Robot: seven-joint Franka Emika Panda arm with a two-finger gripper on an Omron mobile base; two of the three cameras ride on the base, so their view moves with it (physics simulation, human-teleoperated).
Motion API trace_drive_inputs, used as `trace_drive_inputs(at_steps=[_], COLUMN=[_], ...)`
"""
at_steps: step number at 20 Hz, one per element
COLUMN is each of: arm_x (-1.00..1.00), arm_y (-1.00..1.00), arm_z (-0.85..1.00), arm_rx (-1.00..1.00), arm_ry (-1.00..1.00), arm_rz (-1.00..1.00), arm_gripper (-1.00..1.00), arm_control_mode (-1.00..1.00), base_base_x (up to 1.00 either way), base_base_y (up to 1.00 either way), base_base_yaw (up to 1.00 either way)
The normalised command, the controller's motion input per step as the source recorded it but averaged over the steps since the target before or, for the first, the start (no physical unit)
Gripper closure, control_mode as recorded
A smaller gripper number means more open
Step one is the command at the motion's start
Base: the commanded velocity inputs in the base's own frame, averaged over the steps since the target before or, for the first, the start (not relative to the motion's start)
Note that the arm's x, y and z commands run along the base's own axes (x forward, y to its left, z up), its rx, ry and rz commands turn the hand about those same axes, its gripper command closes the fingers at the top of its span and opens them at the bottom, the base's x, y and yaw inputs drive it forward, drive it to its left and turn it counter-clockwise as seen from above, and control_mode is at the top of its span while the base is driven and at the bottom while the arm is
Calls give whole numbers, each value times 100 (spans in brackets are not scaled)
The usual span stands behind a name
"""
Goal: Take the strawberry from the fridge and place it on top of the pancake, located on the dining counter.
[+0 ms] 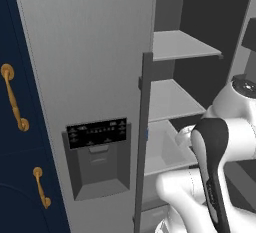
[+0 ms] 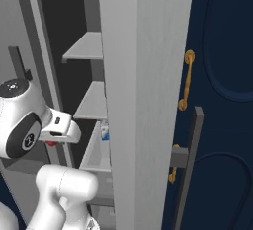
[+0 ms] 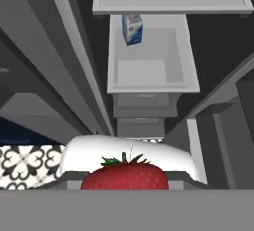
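The strawberry (image 3: 124,176), bright red with green leaves, sits at the bottom middle of the hand view, and my gripper (image 3: 124,183) is shut on it. In the right base view a sliver of the strawberry (image 2: 52,143) shows under my white hand (image 2: 59,129), which hangs outside the open fridge (image 2: 91,100). The fridge (image 1: 95,52) is tall and grey, its left door shut and its right compartment open with grey shelves (image 1: 172,97). The hand view looks at the fridge's shelves and an open bin (image 3: 151,59). The pancake and the dining counter are out of view.
A small blue-and-white carton (image 3: 132,28) stands in the fridge bin, also seen as a carton (image 2: 105,131) behind the open door (image 2: 143,76). Navy cabinets with gold handles (image 1: 14,97) (image 2: 187,78) flank the fridge. A long bar handle (image 1: 142,142) runs down the shut door's edge.
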Motion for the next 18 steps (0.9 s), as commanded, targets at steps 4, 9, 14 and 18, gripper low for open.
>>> trace_drive_inputs(at_steps=[4, 9, 14, 18], arm_x=[-5, -12, 0, -31], arm_y=[-24, -6, 0, 0], arm_z=[-34, -5, 0, 0], arm_rx=[-3, 0, 0, 0], arm_ry=[0, 0, 0, 0], arm_rz=[-14, -5, 0, 0], arm_gripper=[100, 100, 100, 100], arm_control_mode=[-100, -100, -100, 100], base_base_x=[0, 0, 0, -25], base_base_y=[0, 0, 0, 0], base_base_yaw=[0, 0, 0, 0])
